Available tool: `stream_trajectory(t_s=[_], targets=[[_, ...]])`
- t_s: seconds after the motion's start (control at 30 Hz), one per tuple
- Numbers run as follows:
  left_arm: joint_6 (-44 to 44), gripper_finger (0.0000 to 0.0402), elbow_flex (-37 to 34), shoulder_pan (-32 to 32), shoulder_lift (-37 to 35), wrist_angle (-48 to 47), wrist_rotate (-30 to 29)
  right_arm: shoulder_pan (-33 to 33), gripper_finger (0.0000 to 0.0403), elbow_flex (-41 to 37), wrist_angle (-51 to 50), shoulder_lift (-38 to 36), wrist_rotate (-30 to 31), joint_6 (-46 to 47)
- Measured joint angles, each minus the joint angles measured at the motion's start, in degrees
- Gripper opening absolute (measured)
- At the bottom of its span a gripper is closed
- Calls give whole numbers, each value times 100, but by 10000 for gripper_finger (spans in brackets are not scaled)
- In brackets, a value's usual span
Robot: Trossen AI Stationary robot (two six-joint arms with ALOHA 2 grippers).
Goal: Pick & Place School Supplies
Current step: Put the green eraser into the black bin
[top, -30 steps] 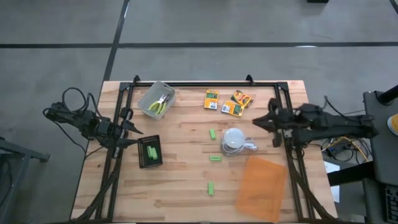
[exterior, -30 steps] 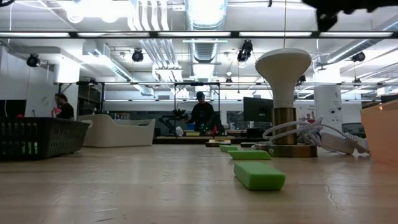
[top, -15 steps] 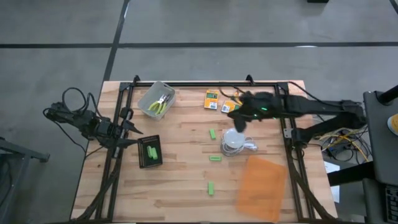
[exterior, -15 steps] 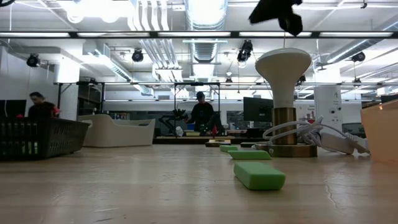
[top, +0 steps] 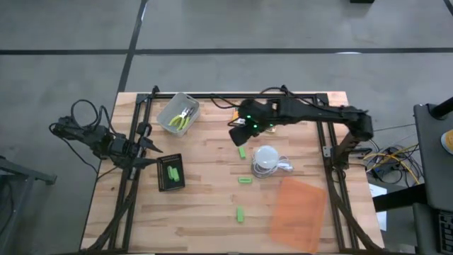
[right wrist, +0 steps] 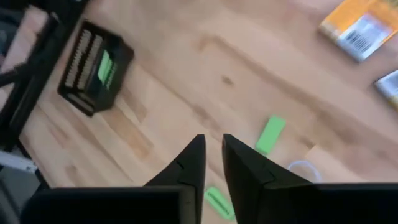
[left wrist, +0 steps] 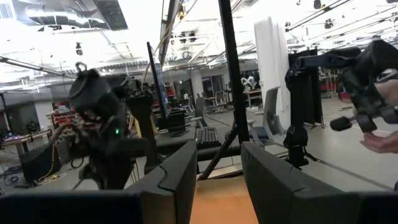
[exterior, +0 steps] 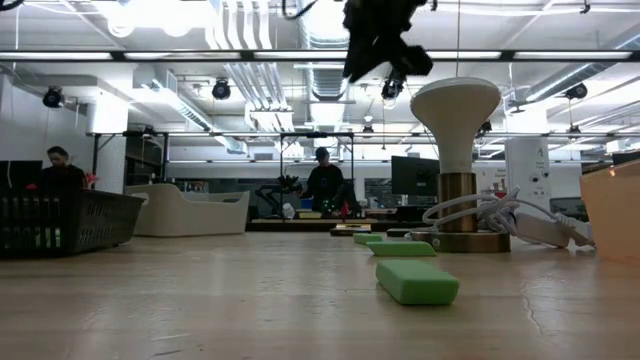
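Note:
Three bright-green sticks (top: 242, 152) (top: 245, 180) (top: 240, 214) lie flat on the wooden table, and more lie in the black tray (top: 170, 173). The plier-like tools (top: 181, 119) rest in a clear bin. Flat orange-yellow boxes (right wrist: 360, 25) lie near the far edge; in the high view my right arm covers most of them. My right gripper (top: 235, 133) (right wrist: 212, 146) hangs in the air, narrowly open, above the table just beyond the farthest stick (right wrist: 270, 134). My left gripper (top: 156, 151) (left wrist: 219, 168) waits open at the table's left edge beside the tray.
A white mushroom-shaped lamp with a cord (top: 266, 161) (exterior: 455, 150) stands right of the sticks. The translucent orange sheet (top: 297, 211) lies at the near right. A clear bin (top: 177, 112) sits at the far left. Bare wood stretches between the tray and the sticks. People stand in the room behind.
My right arm has swung out from the table's right edge toward the left, over the boxes, and its gripper now hangs above the farthest green stick. Nothing on the table has moved.

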Motion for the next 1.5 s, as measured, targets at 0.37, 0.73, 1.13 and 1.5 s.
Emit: stream_trajectory(t_s=[0.37,0.73,1.13,1.5], targets=[[-2,133,0,-2,0,-39,0,-293,158,8,9,640,-432,52],[-1,133,0,-2,0,-47,0,-390,187,-5,-100,1391,-3,5],[0,133,0,-2,4,-81,0,-293,167,-14,-446,2137,-337,161],[0,133,0,0,4,-74,0,-202,171,-14,-379,2313,-457,276]])
